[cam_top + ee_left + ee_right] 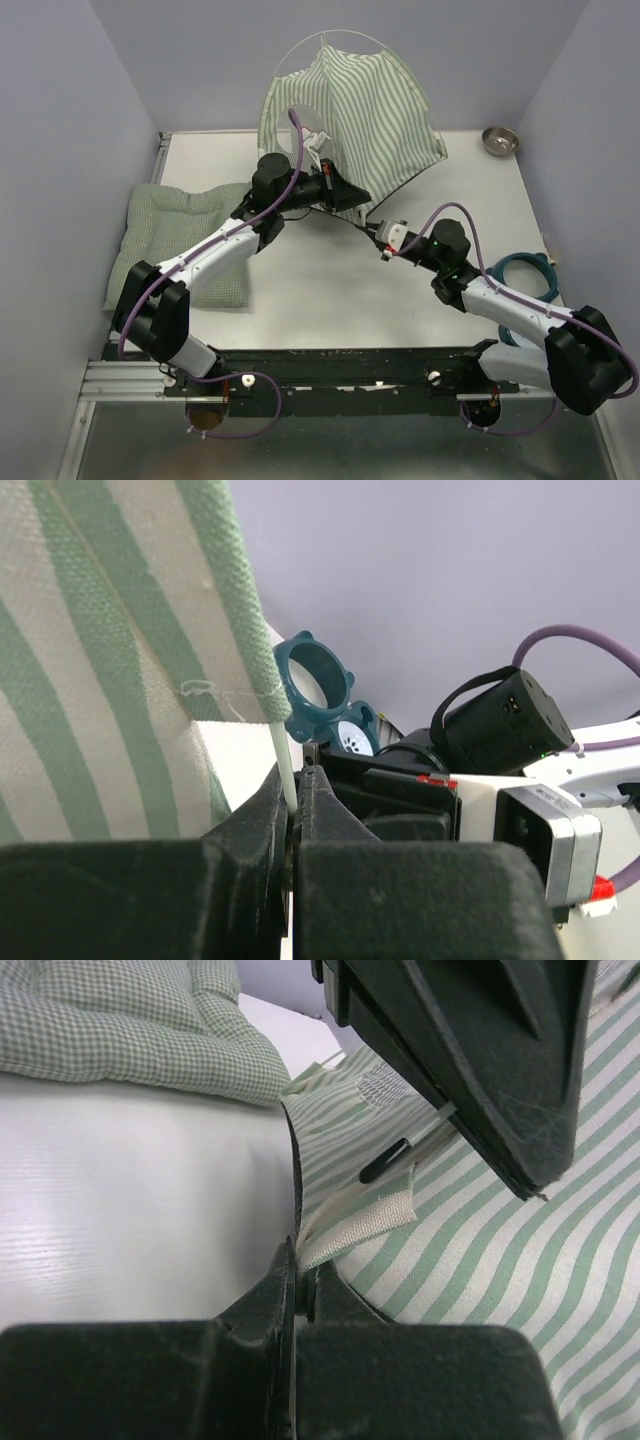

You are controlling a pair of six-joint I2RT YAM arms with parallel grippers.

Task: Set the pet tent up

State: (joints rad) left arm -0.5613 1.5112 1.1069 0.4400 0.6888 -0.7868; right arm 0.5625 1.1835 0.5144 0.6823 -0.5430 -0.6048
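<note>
The green-and-white striped pet tent (350, 115) stands half raised at the back middle of the table, with a thin whitish pole (345, 36) arching over its top. My left gripper (345, 195) is at the tent's front lower edge, shut on a whitish pole end (285, 770) that comes out of the striped fabric (110, 660). My right gripper (372, 232) is just right of it, shut on a cream fabric tab (365, 1222) at the tent's striped corner (480, 1250). The left gripper's black fingers (480, 1050) hang close above it.
A green checked quilted cushion (175, 225) lies at the left under my left arm. A teal ring toy (525, 280) lies at the right near my right arm, also in the left wrist view (315, 685). A small metal bowl (500, 140) sits at the back right.
</note>
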